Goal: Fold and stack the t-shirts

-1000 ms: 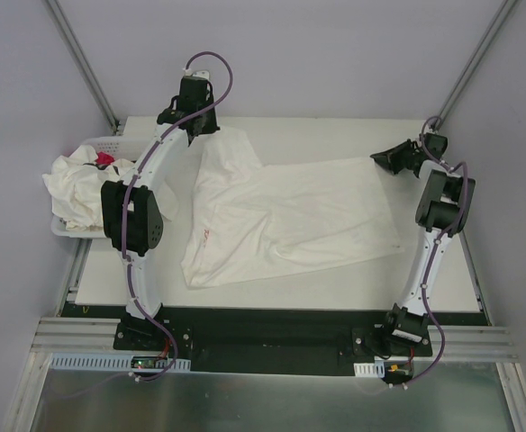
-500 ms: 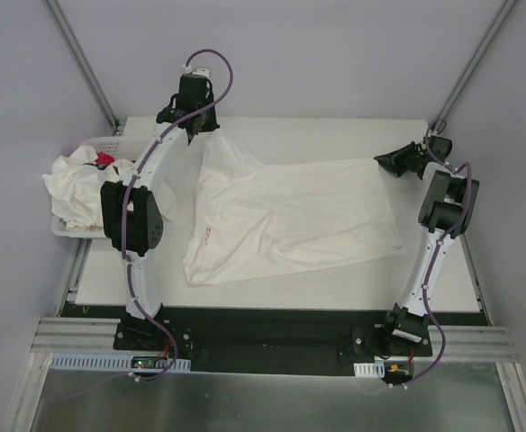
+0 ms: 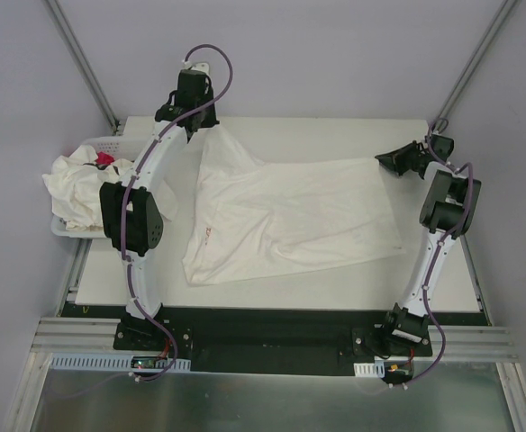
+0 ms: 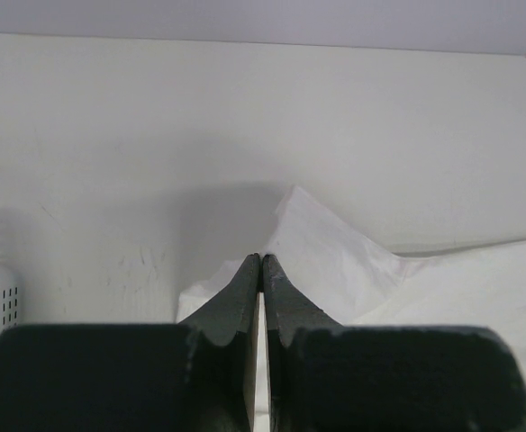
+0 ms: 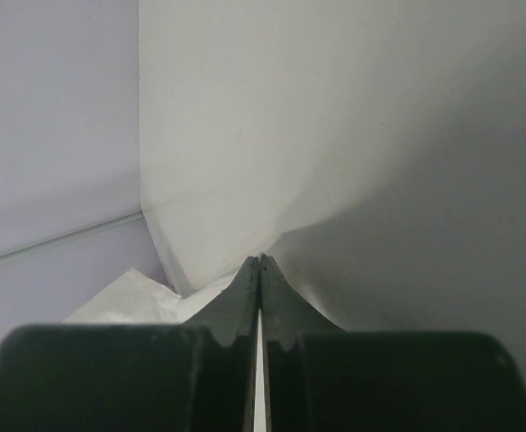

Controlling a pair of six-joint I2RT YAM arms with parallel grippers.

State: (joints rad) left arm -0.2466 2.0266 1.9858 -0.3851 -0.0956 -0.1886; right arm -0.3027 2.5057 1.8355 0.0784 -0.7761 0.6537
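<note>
A small reddish mark (image 3: 206,236) is showing on the spread t-shirt (image 3: 290,211), too small to read; the red packet (image 3: 104,159) in the basket (image 3: 110,142) is equally illegible. The spread t-shirt is lying on the worktop (image 3: 335,281) just right of the basket, with crumpled t-shirts (image 3: 76,187) heaping inside it. The left end effector (image 3: 200,130) is pinching the far corner nearest the basket, and the right end effector (image 3: 382,161) is pinching the corner farthest from it, both fully closed. Since a second ago both are edging slightly outward, drawing the cloth tauter.
</note>
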